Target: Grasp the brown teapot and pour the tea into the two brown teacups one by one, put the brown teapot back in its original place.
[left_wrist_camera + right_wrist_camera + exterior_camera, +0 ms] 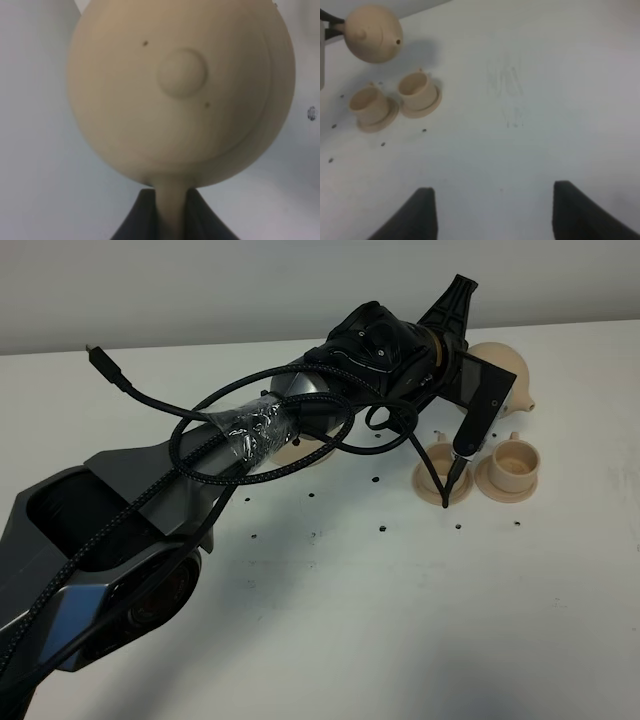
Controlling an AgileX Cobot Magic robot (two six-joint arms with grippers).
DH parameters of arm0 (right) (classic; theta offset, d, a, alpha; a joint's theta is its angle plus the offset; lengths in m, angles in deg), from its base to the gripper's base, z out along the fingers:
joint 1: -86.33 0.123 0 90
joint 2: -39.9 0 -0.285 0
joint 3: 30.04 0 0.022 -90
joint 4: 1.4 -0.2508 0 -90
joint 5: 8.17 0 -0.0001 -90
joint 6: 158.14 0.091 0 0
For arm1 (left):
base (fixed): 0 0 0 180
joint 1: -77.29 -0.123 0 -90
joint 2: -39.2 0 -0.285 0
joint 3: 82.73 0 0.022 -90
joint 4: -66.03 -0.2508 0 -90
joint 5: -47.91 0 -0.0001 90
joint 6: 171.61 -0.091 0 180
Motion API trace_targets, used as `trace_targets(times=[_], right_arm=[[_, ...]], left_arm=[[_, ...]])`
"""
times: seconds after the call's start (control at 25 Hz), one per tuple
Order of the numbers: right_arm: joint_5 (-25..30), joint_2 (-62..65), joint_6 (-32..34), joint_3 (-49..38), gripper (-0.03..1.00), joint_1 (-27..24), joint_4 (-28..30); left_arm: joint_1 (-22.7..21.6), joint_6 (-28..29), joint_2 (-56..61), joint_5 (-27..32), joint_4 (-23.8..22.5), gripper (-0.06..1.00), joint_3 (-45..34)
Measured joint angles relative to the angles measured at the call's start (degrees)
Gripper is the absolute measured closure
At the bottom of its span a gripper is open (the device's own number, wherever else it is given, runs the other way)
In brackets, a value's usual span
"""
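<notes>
Well, the left end effector (172, 215) is clamped on the loop handle of the brown teapot (180, 90), holding it up just beyond the two brown teacups (515, 462) (437, 455), each on its small saucer (500, 485). The right end effector (492, 210), fingers apart, hangs over the white tabletop (400, 620) well off to the side.

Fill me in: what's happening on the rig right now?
The left gripper is shut on the loop handle of the brown teapot and holds it close to the two brown teacups, which sit side by side on their saucers. No pour is visible, and neither cup shows dark liquid. The right gripper is open over bare table, holding nothing. A larger tan saucer lies partly hidden under the left arm.
</notes>
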Motion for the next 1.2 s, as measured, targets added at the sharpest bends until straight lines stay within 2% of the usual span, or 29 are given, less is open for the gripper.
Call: trace_targets(times=[0.44, 0.84, 1.2], right_arm=[[0.00, 0.00, 0.00, 0.00, 0.48, 0.00, 0.00], [0.00, 0.00, 0.00, 0.00, 0.48, 0.00, 0.00], [0.00, 0.00, 0.00, 0.00, 0.48, 0.00, 0.00]], left_arm=[[0.00, -4.61, -0.02, 0.81, -1.06, 0.83, 0.00], [0.16, -11.03, -1.03, 0.60, -1.19, 0.83, 0.00], [0.90, -12.89, -1.38, 0.34, -1.19, 0.83, -0.05]])
